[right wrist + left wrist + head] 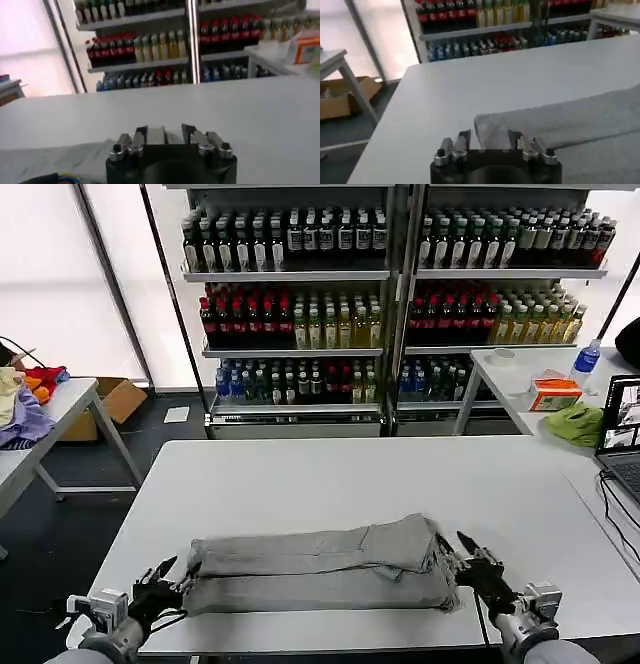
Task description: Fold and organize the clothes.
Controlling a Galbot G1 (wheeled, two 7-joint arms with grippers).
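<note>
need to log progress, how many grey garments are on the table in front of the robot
1: a folded grey garment lies near the table's front edge, between the left gripper and the right gripper. Another could be hidden inside its folds.

Soft, matt grey cloth garment (320, 574) lies folded on a smooth, matt white table (330, 474). Both grippers, left (172, 576) and right (462, 550), look like black plastic with bare metal fittings.

Bright and even, daylight pouring through blown-out white window panels (60, 274) far beyond the left gripper (170, 576), soft faint shadow under the folded clothes (320, 569), wrist views blurred, bottle shelves (150, 50) hazy
</note>
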